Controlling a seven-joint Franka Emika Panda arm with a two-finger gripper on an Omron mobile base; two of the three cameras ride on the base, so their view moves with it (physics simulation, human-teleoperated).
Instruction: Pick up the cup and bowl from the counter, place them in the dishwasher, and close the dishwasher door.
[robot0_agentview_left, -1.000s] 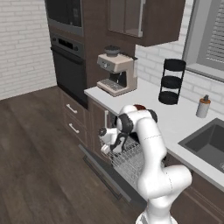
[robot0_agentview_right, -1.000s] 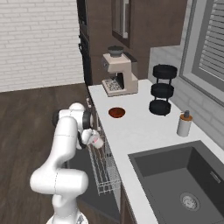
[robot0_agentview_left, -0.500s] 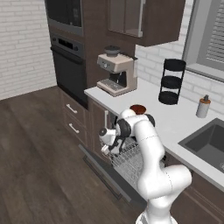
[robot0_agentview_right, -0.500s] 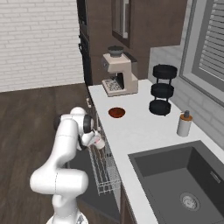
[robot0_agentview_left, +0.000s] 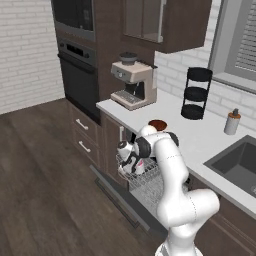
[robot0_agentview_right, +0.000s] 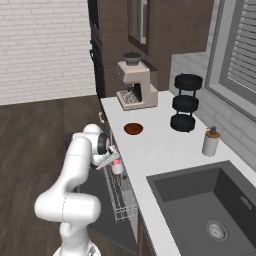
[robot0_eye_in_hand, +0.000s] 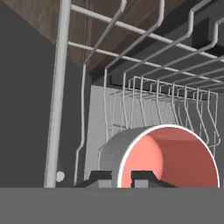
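The white cup (robot0_eye_in_hand: 170, 157) with its pinkish-red inside lies tilted toward the camera in the hand view, over the dishwasher's wire rack (robot0_eye_in_hand: 144, 94). My gripper (robot0_eye_in_hand: 120, 177) has one fingertip on each side of the cup's wall and is shut on it. From the base views the cup (robot0_agentview_left: 140, 163) (robot0_agentview_right: 117, 166) hangs in the gripper (robot0_agentview_left: 131, 162) (robot0_agentview_right: 114, 161) at the rack's (robot0_agentview_left: 150, 185) (robot0_agentview_right: 122, 200) far end. The dishwasher door (robot0_agentview_left: 120, 200) (robot0_agentview_right: 100, 210) lies folded down. The reddish-brown bowl (robot0_agentview_left: 157, 124) (robot0_agentview_right: 133, 129) sits on the white counter (robot0_agentview_left: 200, 135) (robot0_agentview_right: 160, 150), just behind the arm.
On the counter stand a coffee machine (robot0_agentview_left: 132, 85) (robot0_agentview_right: 135, 85), a black three-tier rack (robot0_agentview_left: 196, 93) (robot0_agentview_right: 185, 102) and a soap bottle (robot0_agentview_left: 232, 121) (robot0_agentview_right: 211, 141). The dark sink (robot0_agentview_left: 240, 160) (robot0_agentview_right: 210, 210) lies to the right. A black wall oven (robot0_agentview_left: 77, 75) stands at the left.
The hand and the cup stay at almost the same spot over the rack. The bowl has not moved.
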